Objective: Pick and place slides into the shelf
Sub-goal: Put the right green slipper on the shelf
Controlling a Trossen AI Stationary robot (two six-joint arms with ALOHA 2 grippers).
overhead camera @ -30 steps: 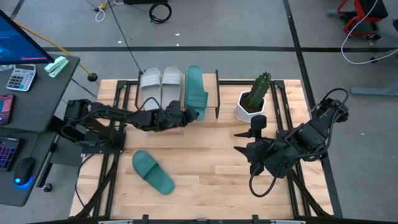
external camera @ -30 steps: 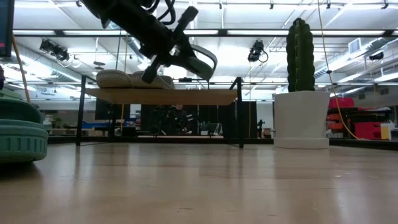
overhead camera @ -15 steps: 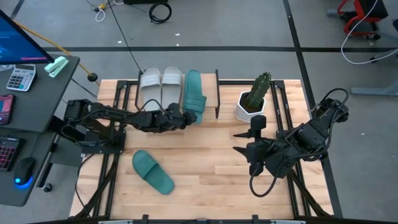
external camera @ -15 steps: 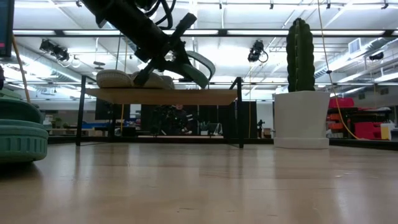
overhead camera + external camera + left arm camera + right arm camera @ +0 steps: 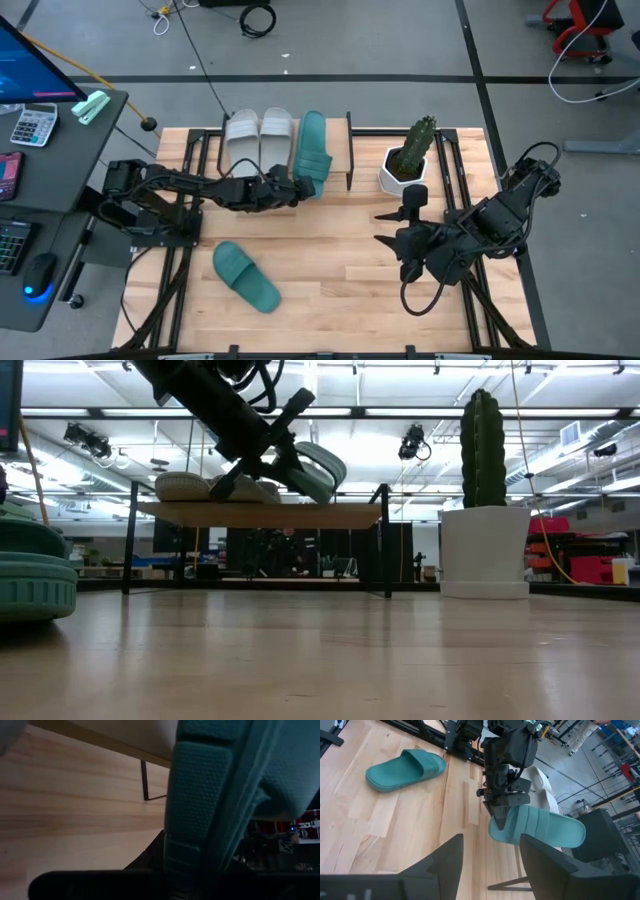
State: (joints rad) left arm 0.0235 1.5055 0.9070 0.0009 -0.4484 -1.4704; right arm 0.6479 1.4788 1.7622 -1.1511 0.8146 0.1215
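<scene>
I have the left gripper (image 5: 290,188) clamped on a teal slide's (image 5: 311,153) toe, tilting it onto the shelf (image 5: 340,150) right of the two pale slides (image 5: 259,136); the right gripper (image 5: 390,240), fingers apart, waits near right.

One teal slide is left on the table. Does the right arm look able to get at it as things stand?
Probably yes: bare tabletop lies between the open right pincer and the loose teal slide; the left pincer, shut on the other teal slide, is clear.
</scene>
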